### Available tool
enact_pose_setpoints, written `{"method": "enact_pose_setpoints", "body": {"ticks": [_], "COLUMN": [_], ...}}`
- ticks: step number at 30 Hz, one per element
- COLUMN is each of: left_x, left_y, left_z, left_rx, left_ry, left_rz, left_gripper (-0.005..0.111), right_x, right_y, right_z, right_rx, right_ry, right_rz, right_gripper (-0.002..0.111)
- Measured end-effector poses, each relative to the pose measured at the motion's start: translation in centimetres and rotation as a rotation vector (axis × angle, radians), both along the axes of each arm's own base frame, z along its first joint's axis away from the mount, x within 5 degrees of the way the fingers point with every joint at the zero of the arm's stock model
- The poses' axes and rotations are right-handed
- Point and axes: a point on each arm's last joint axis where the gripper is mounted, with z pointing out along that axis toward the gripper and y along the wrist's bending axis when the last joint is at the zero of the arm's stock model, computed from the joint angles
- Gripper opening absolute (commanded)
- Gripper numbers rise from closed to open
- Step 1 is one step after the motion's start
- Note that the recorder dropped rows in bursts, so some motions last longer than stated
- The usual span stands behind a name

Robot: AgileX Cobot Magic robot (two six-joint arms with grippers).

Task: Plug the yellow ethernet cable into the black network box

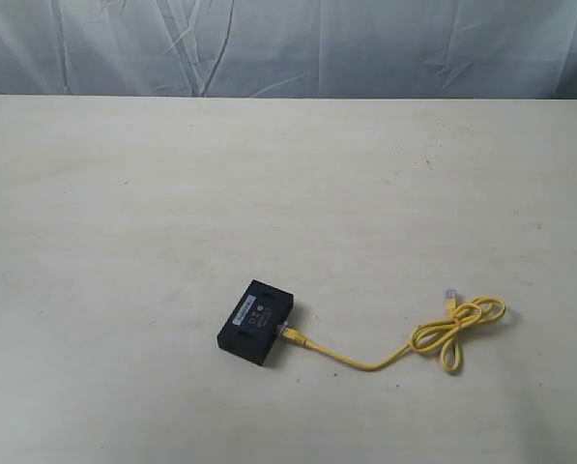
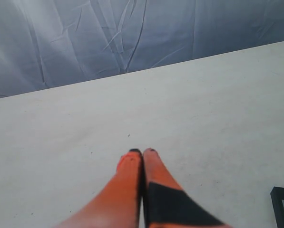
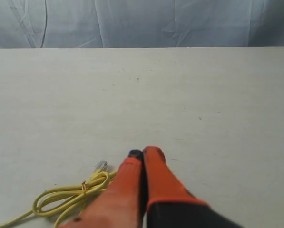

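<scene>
The task looks essentially done. In the exterior view the small flat black plastic network box [image 1: 256, 323] lies on the pale table top [image 1: 269, 193], low and just left of centre. One end of the thin yellow ethernet cable [image 1: 365, 367] meets the box's right side, apparently seated in a port, though the view is too small to confirm a full click. From there the cord runs right to a loose knot, with its clear free plug [image 1: 450, 293] lying on the table beyond. The left gripper [image 2: 142, 152] has its orange fingers pressed together with nothing between them, clear of the box. The right gripper [image 3: 142, 153] is likewise closed and empty, near the knot. What seems left is only checking the seating.
</scene>
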Motion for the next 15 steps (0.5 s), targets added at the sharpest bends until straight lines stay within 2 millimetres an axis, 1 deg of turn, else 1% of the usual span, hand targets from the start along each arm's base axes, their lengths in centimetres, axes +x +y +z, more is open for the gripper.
{"method": "enact_pose_setpoints", "body": {"ticks": [15], "left_x": [0.0], "left_y": [0.0], "left_z": [0.0], "left_rx": [0.0], "left_ry": [0.0], "left_rz": [0.0], "left_gripper": [0.0], "right_x": [0.04], "right_y": [-0.25], "right_z": [0.03], "right_rx": [0.0], "right_ry": [-0.004], "right_rz": [-0.048], "right_gripper": [0.0]}}
